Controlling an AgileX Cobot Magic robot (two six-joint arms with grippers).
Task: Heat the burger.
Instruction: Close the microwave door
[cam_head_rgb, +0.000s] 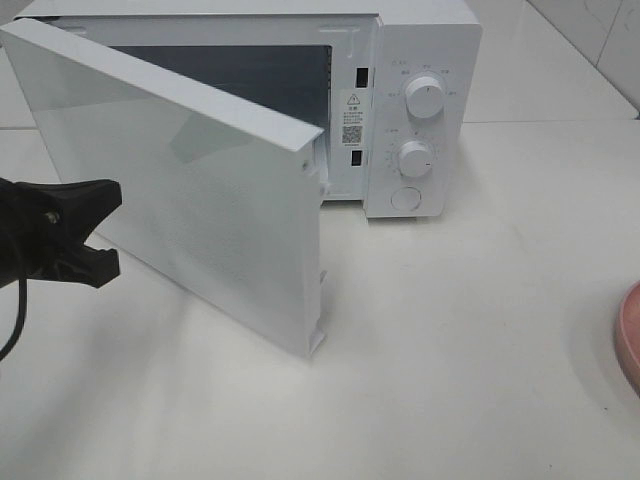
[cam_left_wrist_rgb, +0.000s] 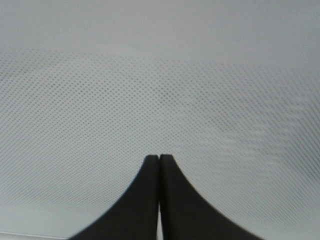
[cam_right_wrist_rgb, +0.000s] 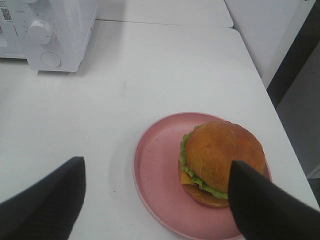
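Two arms share the work: the left gripper (cam_head_rgb: 100, 232), jaws pressed together, rests at the open microwave door (cam_head_rgb: 190, 190). At lower right on the tabletop (cam_right_wrist_rgb: 150, 75), the right gripper (cam_right_wrist_rgb: 155, 200) hovers wide-jawed over the burger (cam_right_wrist_rgb: 221, 162) on its pink plate (cam_right_wrist_rgb: 155, 170). Next, I judge: grasp the burger.

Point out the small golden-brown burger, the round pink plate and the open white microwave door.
small golden-brown burger (cam_right_wrist_rgb: 223, 150), right wrist view, top bun.
round pink plate (cam_right_wrist_rgb: 156, 165), right wrist view, bare surface beside the burger.
open white microwave door (cam_head_rgb: 190, 190), exterior high view, inner panel.
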